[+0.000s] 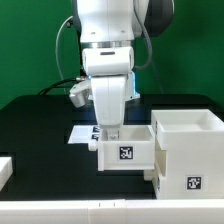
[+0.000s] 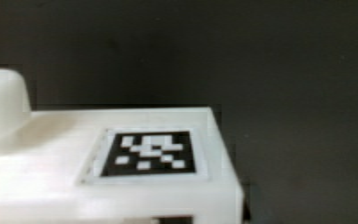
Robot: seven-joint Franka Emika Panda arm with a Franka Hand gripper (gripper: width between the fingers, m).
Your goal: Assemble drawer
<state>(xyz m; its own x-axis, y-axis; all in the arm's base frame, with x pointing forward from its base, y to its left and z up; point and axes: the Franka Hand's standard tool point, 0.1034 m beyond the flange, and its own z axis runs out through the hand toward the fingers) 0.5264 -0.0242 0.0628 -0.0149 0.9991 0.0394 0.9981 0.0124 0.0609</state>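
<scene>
Directly under the hand sits the drawer

Standing at the exterior view's right on a matte black tabletop: tall white open-top plastic box, showing a black-and-white square tag. Lying farther back, thin flat white marker board.

The tall box stands just beside the drawer on the exterior view's right and closes that side. The arm and gripper fill the space over the drawer. To the exterior view's left of the drawer, and in front of it, the black table lies open.
</scene>
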